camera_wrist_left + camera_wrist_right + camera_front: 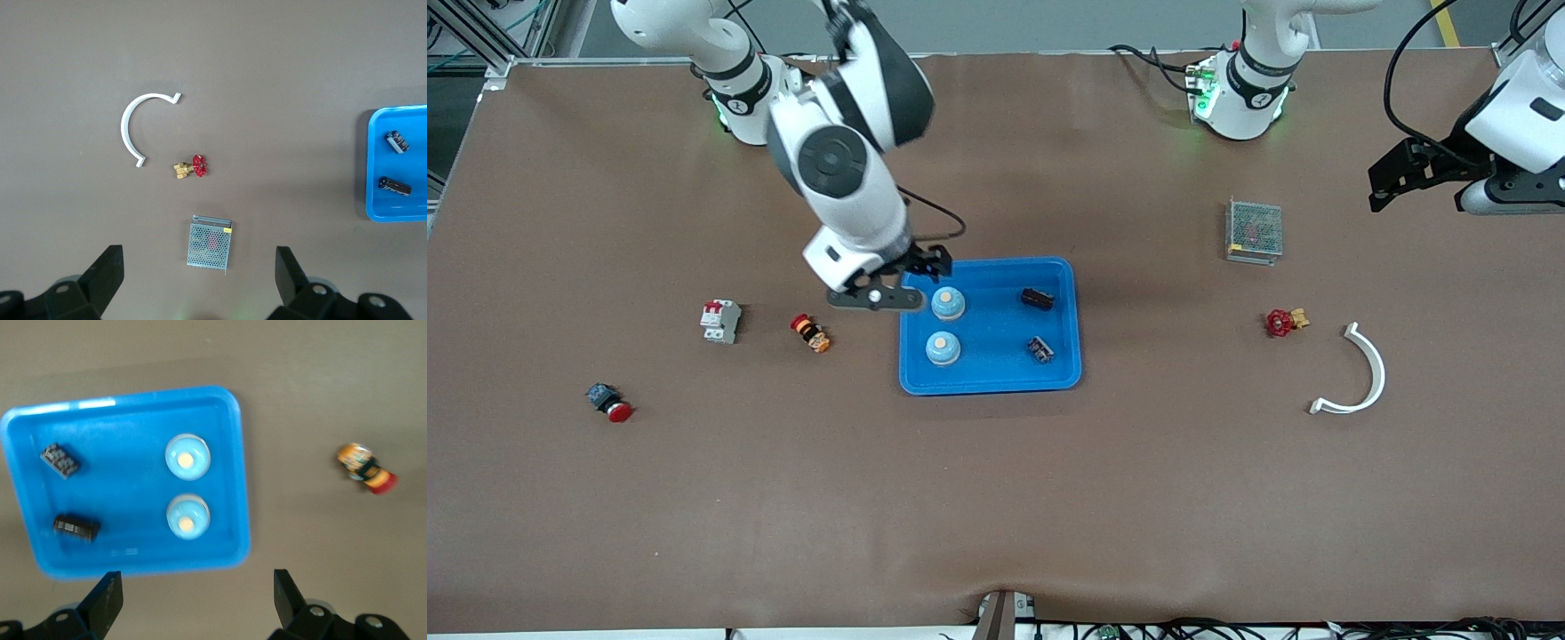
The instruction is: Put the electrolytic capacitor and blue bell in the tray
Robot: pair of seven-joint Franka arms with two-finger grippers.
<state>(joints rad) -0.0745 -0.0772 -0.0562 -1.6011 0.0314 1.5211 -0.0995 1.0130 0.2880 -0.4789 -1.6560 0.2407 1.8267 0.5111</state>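
The bright blue tray [996, 380] lies mid-table. In it are two blue bells [948, 303] [943, 348] and two dark capacitors [1037, 299] [1040, 349]. The right wrist view shows the same tray [127, 453], bells [187, 457] [188, 516] and capacitors [61, 461] [76, 527]. My right gripper [925, 264] is open and empty, up over the tray's rim beside the bells; its own view [197, 600] shows bare table between the fingers. My left gripper [1392, 182] is open and empty, waiting over the left arm's end of the table [199, 280].
A grey mesh box [1254, 230], a red valve [1284, 322] and a white curved piece [1360, 373] lie toward the left arm's end. A white circuit breaker [720, 321], an orange-red button [810, 332] and a red push button [609, 402] lie toward the right arm's end.
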